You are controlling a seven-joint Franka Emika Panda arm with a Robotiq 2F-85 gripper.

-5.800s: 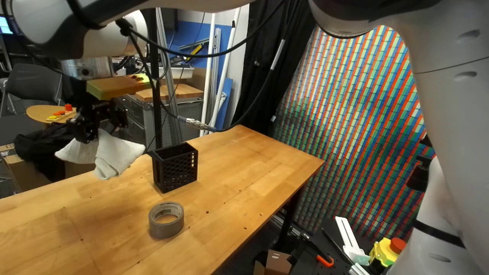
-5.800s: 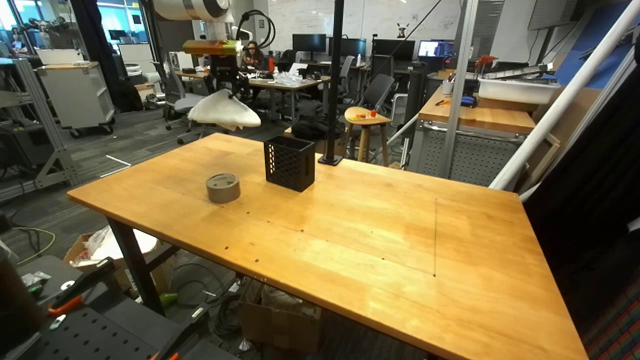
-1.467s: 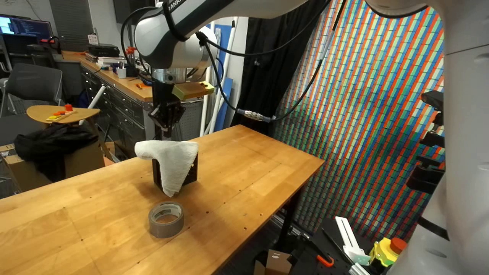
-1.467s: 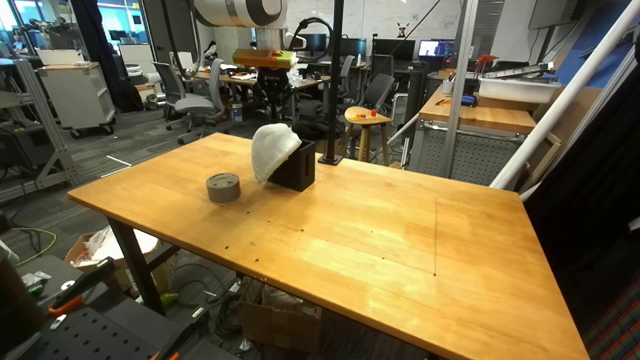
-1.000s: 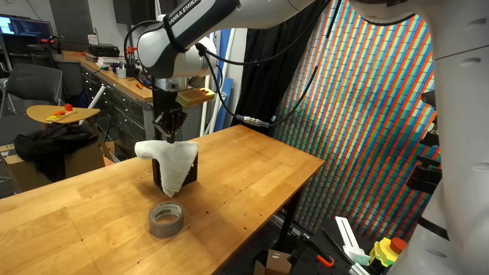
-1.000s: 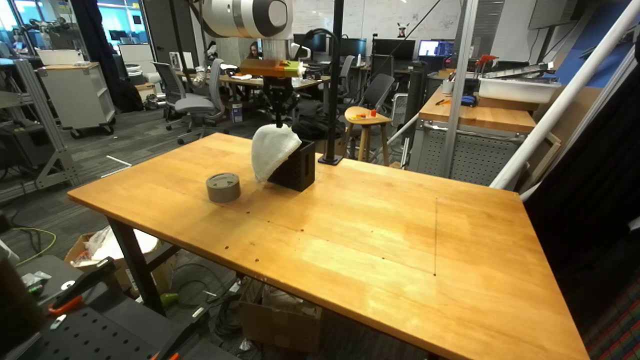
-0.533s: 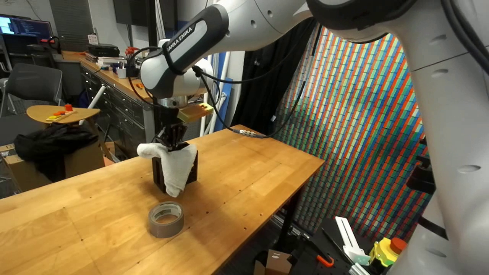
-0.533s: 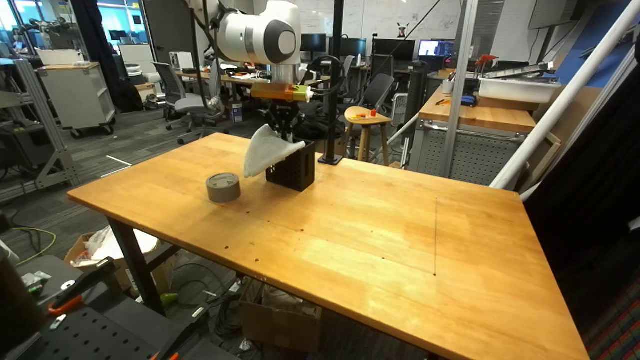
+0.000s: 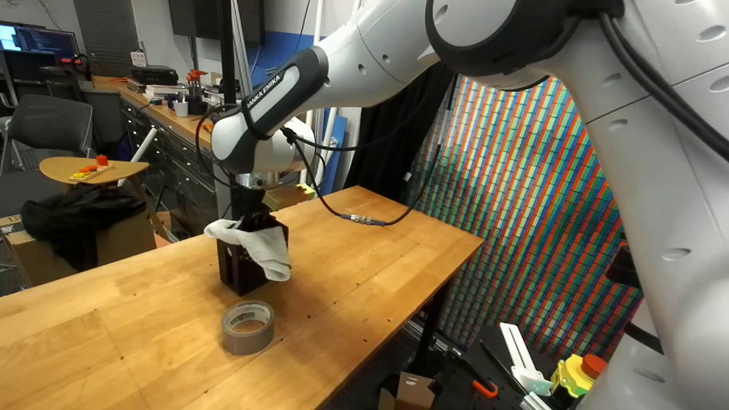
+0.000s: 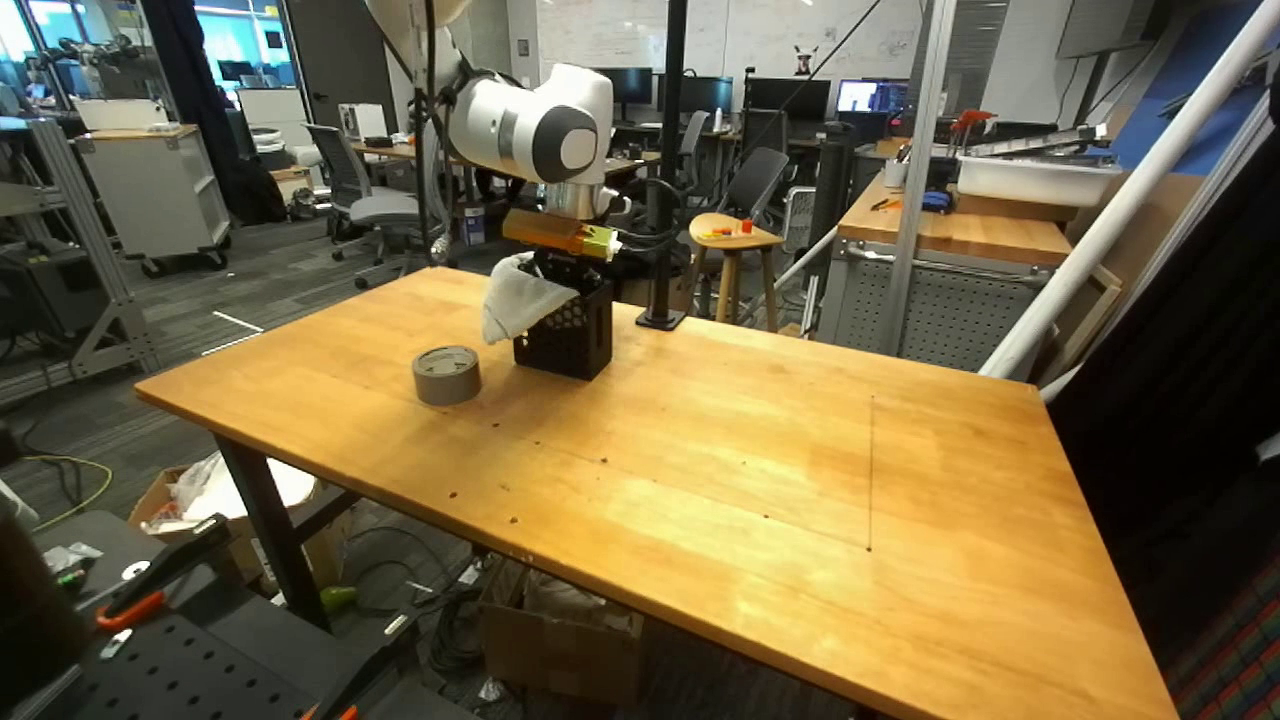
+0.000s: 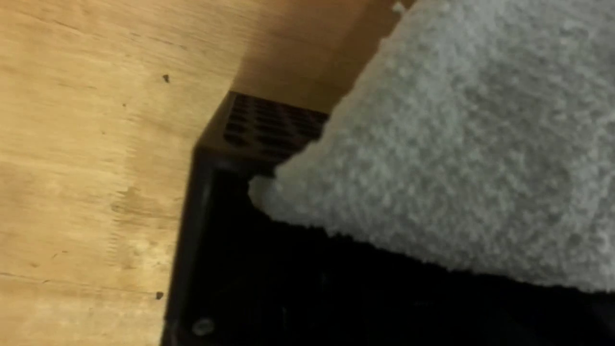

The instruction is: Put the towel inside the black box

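In an exterior view, a wooden stool (image 10: 762,240) stood beyond the far edge of the tabletop (image 10: 800,450), a whiteboard (image 10: 760,45) farther back; a black curtain (image 10: 1170,330) hung past the right edge.

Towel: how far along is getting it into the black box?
Done: the towel is at the black box, lying across its rim.
In hand: the tool is low at the opening, probably pushing cloth in; whether it grips anything is hidden.
Left: the cloth hanging outside in both exterior views must go in, then the tool withdraws.
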